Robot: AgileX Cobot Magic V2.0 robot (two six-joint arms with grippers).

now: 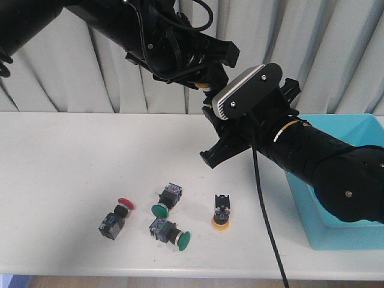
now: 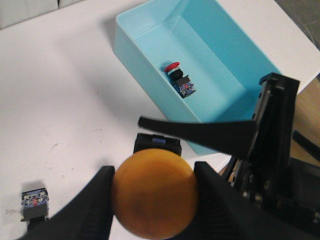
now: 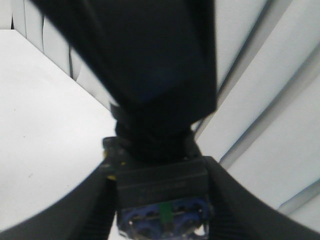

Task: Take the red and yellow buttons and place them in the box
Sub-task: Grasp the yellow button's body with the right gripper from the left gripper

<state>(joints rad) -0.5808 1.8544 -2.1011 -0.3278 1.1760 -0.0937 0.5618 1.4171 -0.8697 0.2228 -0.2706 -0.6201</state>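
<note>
A yellow button is held in the air between both arms. Its round yellow cap (image 2: 154, 192) is pinched by my left gripper (image 2: 152, 197), which is shut on it. Its black body with blue terminals (image 3: 162, 197) sits tight between the fingers of my right gripper (image 3: 161, 167). In the front view the two grippers meet above the table's middle, left gripper (image 1: 208, 84) over right gripper (image 1: 211, 129). The turquoise box (image 1: 312, 207) stands at the right and holds one red button (image 2: 180, 76). Another red button (image 1: 117, 215) and another yellow button (image 1: 220, 212), cap down, stand on the table.
Two green-capped switches (image 1: 166, 200) (image 1: 171, 233) lie between the red and yellow buttons near the table's front edge. A switch body (image 2: 34, 204) shows on the table in the left wrist view. Grey curtains hang behind the table.
</note>
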